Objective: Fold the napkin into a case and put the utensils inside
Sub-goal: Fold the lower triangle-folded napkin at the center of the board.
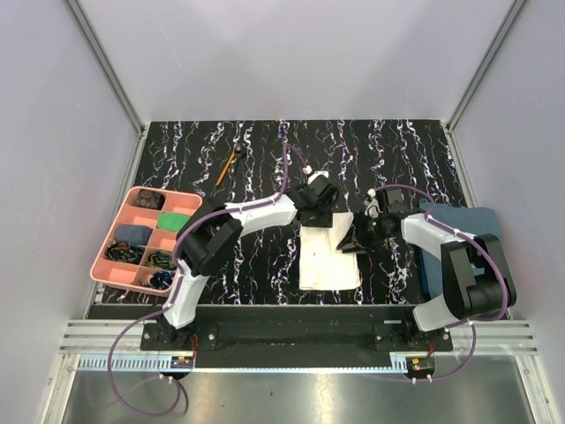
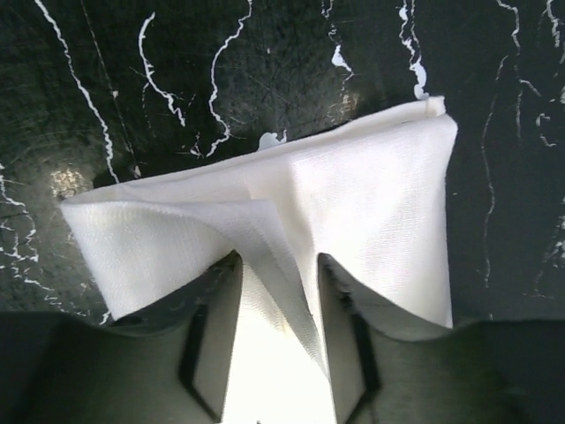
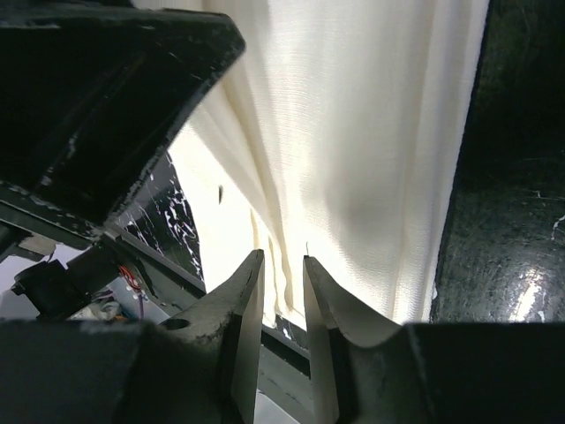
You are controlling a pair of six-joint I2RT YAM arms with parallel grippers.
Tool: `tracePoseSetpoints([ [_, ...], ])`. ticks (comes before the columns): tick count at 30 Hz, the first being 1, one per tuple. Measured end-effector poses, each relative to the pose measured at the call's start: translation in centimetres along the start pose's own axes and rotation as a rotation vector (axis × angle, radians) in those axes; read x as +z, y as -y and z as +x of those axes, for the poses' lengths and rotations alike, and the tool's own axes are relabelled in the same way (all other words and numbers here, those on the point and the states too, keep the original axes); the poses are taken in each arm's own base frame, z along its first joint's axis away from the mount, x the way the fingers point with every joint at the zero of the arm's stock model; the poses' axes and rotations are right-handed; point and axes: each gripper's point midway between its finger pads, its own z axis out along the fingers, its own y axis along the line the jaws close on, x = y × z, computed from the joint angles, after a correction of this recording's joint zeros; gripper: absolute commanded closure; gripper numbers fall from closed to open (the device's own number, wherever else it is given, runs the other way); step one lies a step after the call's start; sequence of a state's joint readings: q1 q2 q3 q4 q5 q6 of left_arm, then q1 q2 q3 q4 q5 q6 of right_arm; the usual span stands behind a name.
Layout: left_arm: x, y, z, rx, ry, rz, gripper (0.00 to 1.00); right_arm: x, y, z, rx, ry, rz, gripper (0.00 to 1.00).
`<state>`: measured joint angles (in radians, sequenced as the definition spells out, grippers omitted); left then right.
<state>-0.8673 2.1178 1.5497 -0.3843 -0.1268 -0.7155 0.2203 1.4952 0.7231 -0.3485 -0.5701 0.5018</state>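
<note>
The cream napkin (image 1: pixel 328 261) lies folded into a long rectangle mid-table, between the arms. My left gripper (image 1: pixel 318 212) hangs over its far end. In the left wrist view the napkin (image 2: pixel 353 203) has a raised fold running between the parted jaws of the left gripper (image 2: pixel 278 265), which is open. My right gripper (image 1: pixel 353 240) is at the napkin's right edge. In its own view the right gripper (image 3: pixel 282 261) stands slightly open over wrinkles in the napkin (image 3: pixel 371 132). The utensils lie far left: an orange-handled stick (image 1: pixel 226 168) and a black spoon (image 1: pixel 239 152).
A pink compartment tray (image 1: pixel 113 228) holding small items sits at the left edge. A dark blue-grey towel (image 1: pixel 463 221) lies at the right, under the right arm. The left arm's black body (image 3: pixel 106 97) fills the upper left of the right wrist view.
</note>
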Motion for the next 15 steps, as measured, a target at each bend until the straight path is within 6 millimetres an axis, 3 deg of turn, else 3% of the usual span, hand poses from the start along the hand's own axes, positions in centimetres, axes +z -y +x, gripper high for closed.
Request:
tracePoseSetpoints([
  [5, -0.9, 0.8, -0.4, -0.013, -0.009, 0.062, 0.37, -0.2, -0.3, -0.3, -0.028, 0.016, -0.01, 0.68],
  [10, -3.8, 1.8, -1.8, -0.032, -0.001, 0.161, 0.29, -0.3, -0.5, -0.6, -0.051, 0.021, -0.012, 0.65],
  [12, -5.1, 1.9, -2.5, -0.041, 0.003, 0.2, 0.28, -0.3, -0.8, -1.2, -0.064, 0.026, -0.014, 0.64],
  [15, -7.0, 2.0, -3.6, -0.052, 0.017, 0.251, 0.37, -0.1, -1.4, -2.5, -0.082, 0.034, -0.019, 0.64],
])
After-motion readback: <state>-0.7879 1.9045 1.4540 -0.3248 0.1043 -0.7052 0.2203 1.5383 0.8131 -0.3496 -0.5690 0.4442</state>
